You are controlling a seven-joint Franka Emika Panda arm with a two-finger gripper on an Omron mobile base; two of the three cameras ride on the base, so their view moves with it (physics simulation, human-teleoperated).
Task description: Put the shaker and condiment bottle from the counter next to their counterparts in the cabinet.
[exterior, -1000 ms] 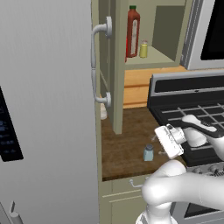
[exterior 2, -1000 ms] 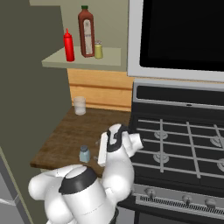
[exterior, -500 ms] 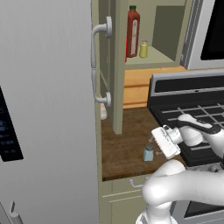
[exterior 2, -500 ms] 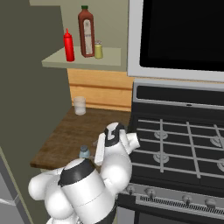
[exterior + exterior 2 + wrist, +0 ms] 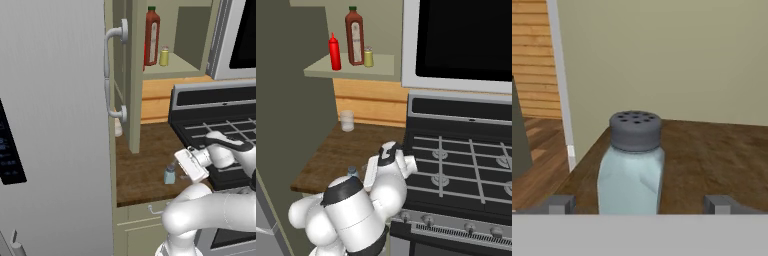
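The shaker, pale blue-grey with a dark holed cap, stands upright on the counter near its front edge. My gripper is open, one fingertip on each side of the shaker and neither touching it. In the left base view the gripper sits just right of the shaker. In the right base view the shaker peeks out from behind my arm. On the shelf of the cabinet the red condiment bottle stands left of the tall dark red bottle and the yellow shaker.
The open cabinet door hangs edge-on over the counter. The grey fridge bounds the left side. A stove lies to the right, under a microwave. A small clear glass stands at the counter's back.
My hand has crept slightly left toward the shaker and my arm has leaned forward. The jaws stayed open and the shaker has not moved.
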